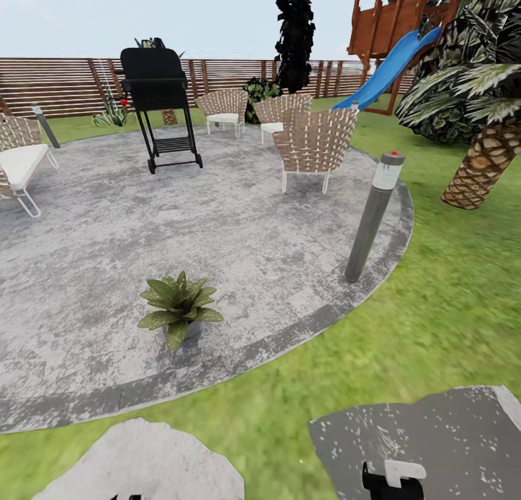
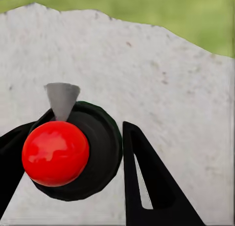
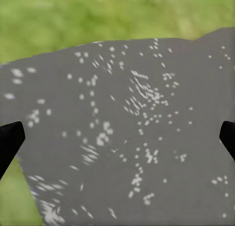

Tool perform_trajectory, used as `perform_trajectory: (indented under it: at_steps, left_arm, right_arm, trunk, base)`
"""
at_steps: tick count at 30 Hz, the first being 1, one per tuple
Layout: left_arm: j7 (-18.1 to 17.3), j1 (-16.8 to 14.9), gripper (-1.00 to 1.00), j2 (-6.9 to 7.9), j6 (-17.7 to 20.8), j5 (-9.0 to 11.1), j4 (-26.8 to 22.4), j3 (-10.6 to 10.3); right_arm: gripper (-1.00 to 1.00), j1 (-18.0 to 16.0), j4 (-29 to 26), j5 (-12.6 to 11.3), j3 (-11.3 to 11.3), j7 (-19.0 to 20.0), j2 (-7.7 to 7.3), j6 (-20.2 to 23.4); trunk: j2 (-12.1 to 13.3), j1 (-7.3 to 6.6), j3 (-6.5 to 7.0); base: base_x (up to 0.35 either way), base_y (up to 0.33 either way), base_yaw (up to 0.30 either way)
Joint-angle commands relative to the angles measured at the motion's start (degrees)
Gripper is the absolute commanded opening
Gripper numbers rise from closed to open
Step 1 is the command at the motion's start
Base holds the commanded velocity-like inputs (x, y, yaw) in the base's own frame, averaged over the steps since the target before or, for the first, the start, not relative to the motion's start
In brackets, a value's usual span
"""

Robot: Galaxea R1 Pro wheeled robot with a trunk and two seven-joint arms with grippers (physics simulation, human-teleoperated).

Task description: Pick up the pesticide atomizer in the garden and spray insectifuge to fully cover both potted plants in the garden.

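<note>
Head view: round grey paved patch (image 1: 275, 268) on green lawn (image 1: 449, 297), brown slatted fence (image 1: 65, 84) behind. On the patch: black grill (image 1: 158, 106), woven chairs (image 1: 312, 142) past it, one more chair (image 1: 18, 163) at far left, grey bollard light (image 1: 374, 218) with red top near the patch's right edge. Blue slide (image 1: 387, 69) and palm (image 1: 481, 124) off to the right. One potted plant (image 1: 179, 308) near the patch's front edge, open paving around it, nothing between it and the camera except lawn and two stepping stones (image 1: 427, 442).

Left gripper (image 2: 73, 152): fingers (image 2: 147, 182) closed on the pesticide atomizer (image 2: 73, 150), seen from above, red spot up, grey nozzle pointing away, pale stone below.

Right gripper (image 3: 117, 138): spread wide, fingertips (image 3: 10, 142) at frame edges, holding nothing, over dark speckled stone.

No readable label or writing.
</note>
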Motion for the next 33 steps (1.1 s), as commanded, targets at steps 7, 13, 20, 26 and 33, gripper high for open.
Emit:
perform_trajectory:
  at_steps: [7,13,20,26,33]
  left_arm:
    - [-0.2,0.2,-1.00,-0.25,-0.2,-0.2,0.2,0.6]
    - [0.1,0.3,-1.00,-0.12,-0.2,-0.2,0.2,0.6]
    - [0.5,0.3,-1.00,-0.07,-0.2,-0.2,0.3,0.6]
    - [0.5,0.3,-1.00,0.04,-0.2,-0.2,0.2,0.6]
    - [0.5,0.3,-1.00,0.27,-0.2,-0.2,0.2,0.6]
  right_arm:
    - [1.00,0.0,0.1,-1.0,0.5,0.0,-0.04,-0.1]
    - [1.00,0.0,0.1,-1.0,0.5,0.0,-0.05,-0.1]
    - [1.00,0.0,0.1,-1.0,0.5,0.1,-0.07,-0.1]
    - [1.00,0.0,0.1,-1.0,0.5,0.2,-0.01,-0.1]
    - [1.00,0.0,0.1,-1.0,0.5,0.3,-0.07,-0.1]
  trunk:
    - [0.0,-0.01,-0.04]
    - [0.0,-0.01,-0.04]
    - [0.0,-0.01,-0.04]
    - [0.0,-0.01,-0.04]
    - [0.0,-0.01,-0.04]
  base:
    - [0.000,0.000,-0.203]
    - [-0.127,0.030,-0.296]
    - [-0.304,0.123,-0.299]
    - [-0.313,0.139,-0.300]
    - [-0.313,0.141,-0.300]
